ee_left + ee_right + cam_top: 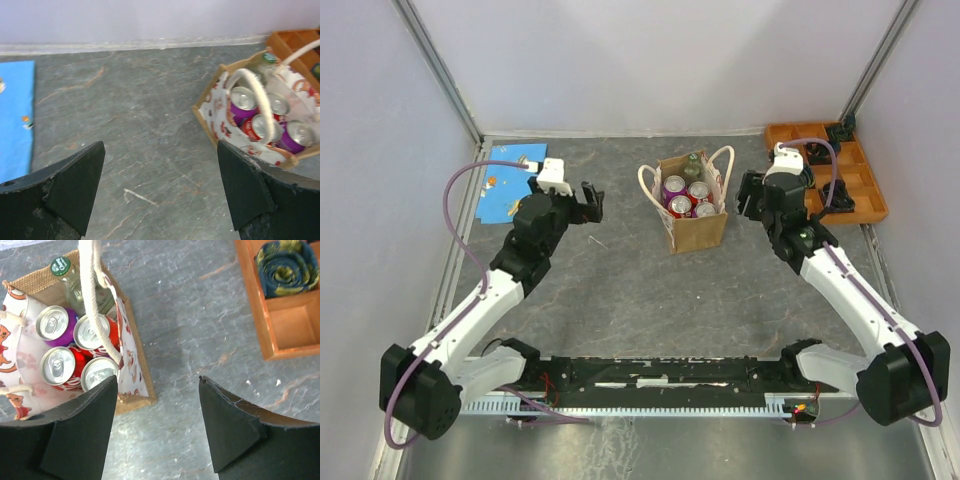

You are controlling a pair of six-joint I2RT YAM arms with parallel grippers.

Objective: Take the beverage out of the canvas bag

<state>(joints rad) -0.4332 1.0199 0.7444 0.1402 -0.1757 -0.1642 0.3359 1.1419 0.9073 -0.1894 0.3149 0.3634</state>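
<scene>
The small tan-brown canvas bag [700, 230] with cream-white loop handles stands upright mid-table. Packed inside it are four silver-topped beverage cans [59, 365], red and purple, with a green-capped clear bottle [62, 267] behind them. The left gripper [588, 202] hovers off to the bag's left, jaws spread wide, nothing between them. The right gripper [157, 385] hangs just beside the bag's right edge, fingers apart and empty, between the bag and the orange wooden compartment tray [873, 205].
</scene>
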